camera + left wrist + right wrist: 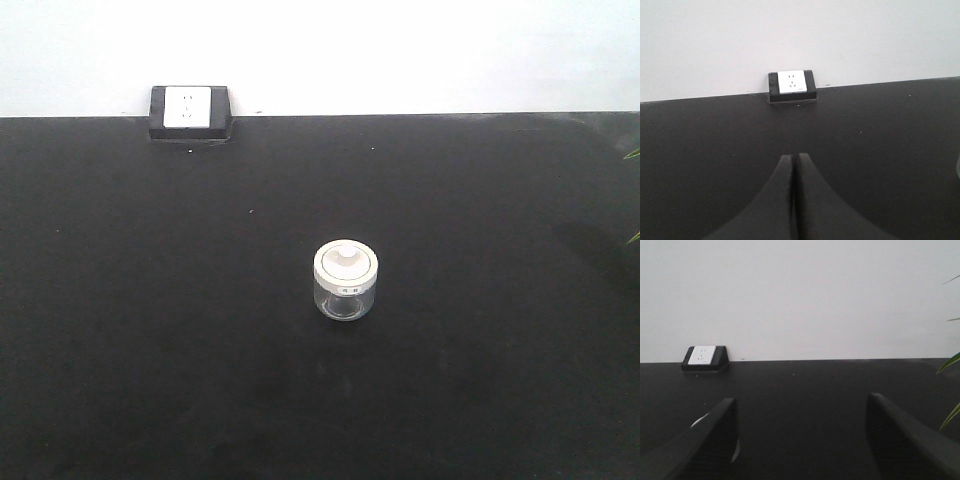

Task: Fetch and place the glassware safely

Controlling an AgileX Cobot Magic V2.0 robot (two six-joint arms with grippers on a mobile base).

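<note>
Table (pixel 150 330): broad black surface filling most of the front view, backed by a plain white wall (pixel 400 50).

Right gripper (pixel 800 440): two dark fingers spread wide apart, nothing between them; it hangs low over the table, facing the wall. A pale rounded edge shows just behind its left finger, probably the jar's lid, though too little is visible to be sure.

Left gripper (pixel 795 200): fingers pressed together, tips meeting along a thin seam, holding nothing; aimed at the wall socket.

Socket (pixel 189 111): white faceplate in a black housing, at the table's far edge against the wall, well apart from the jar.

Plant leaves (pixel 950 390): green tips at the right edge of the right wrist view.

Jar (pixel 346 281): small clear glass pot, upright near the table's middle, capped by a round white lid (pixel 346 262) with a central knob. Untouched by either arm.

Step in hand: approach, judged from the spread right fingers and the free-standing jar. Fetching is not yet begun.

Next move calls for: shifting the right gripper leftward to centre the jar between its fingers, then closing gently on the glass body below the lid.
</note>
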